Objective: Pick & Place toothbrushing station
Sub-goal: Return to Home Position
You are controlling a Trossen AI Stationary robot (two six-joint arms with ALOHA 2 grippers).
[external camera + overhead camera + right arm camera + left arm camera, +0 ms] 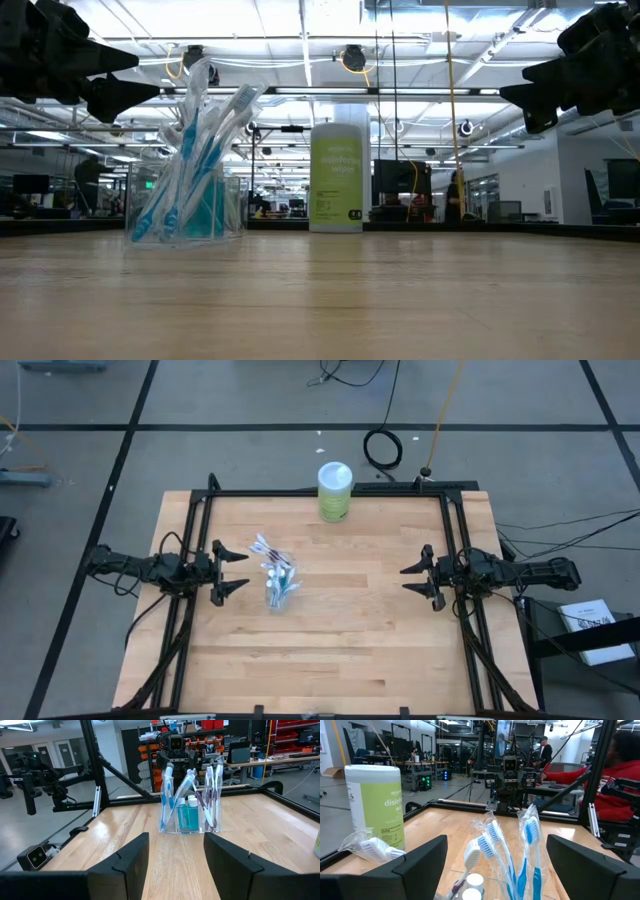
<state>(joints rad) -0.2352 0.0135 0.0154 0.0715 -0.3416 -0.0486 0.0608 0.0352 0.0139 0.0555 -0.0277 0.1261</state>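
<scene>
Likely robotics lab: workbenches [427,766], parts shelving [287,732].

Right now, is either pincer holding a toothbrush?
No, the left pincer and right pincer are both open and empty.

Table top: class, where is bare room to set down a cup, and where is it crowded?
Bare: the half of the table opposite the green canister, and the middle between the clear organizer and the right gripper. Crowded: beside the left gripper, where the organizer and a loose wrapped toothbrush sit.
</scene>
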